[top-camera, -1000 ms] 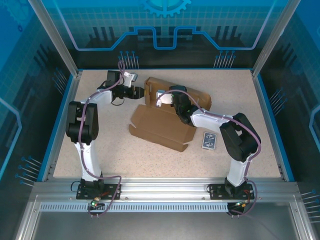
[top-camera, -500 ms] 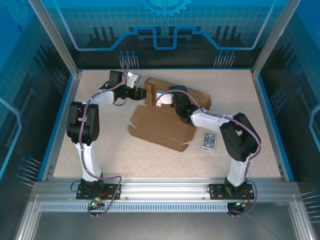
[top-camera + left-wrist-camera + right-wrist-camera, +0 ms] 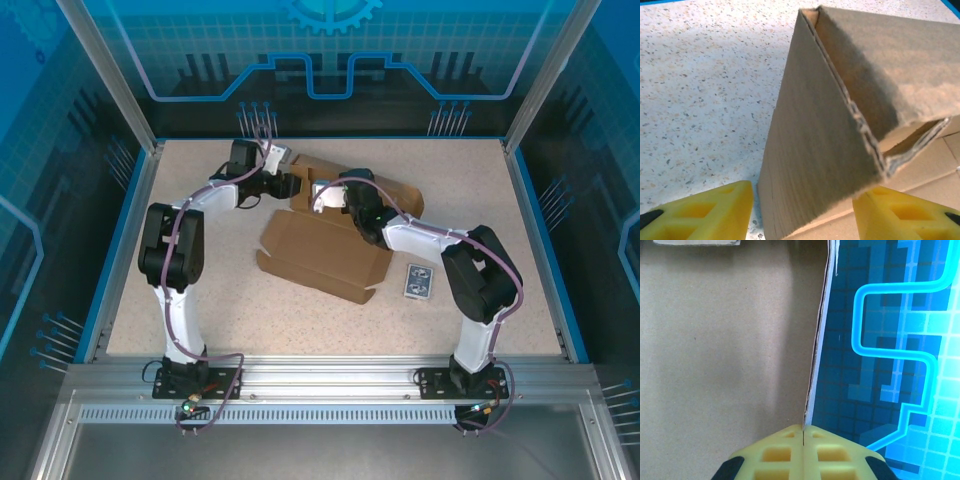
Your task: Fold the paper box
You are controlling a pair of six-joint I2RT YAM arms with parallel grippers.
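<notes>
Straddling one raised end of the paper box (image 3: 325, 250), the left gripper (image 3: 802, 217) had its yellow fingers (image 3: 710, 210) apart. One sat on each side of an upright cardboard wall whose corner rose directly ahead of the jaws. Whether either pad actually touched the board could not be told. The right gripper (image 3: 803, 432) had its pads pressed together, and the thin edge of a panel ran straight into the seam between them, so it was clamped on the box. The box sat between the two grippers, its raised walls at their fingertips. Its broad flat panel lay on the table (image 3: 200, 290) just behind the right gripper, towards that arm's base. A small card pack (image 3: 419, 281) lay farther back beside the same arm, apart from the box. The cardboard looked light and fairly stiff across each panel, likely to bend only along its creases. The corner seen by the left wrist was already a little frayed, so a hard squeeze near an edge would probably crush it. Being so light, the box would likely slide on the speckled top unless one gripper pinned it. The best hold seemed to be across a wall's thickness, near a crease rather than at a loose tab.
</notes>
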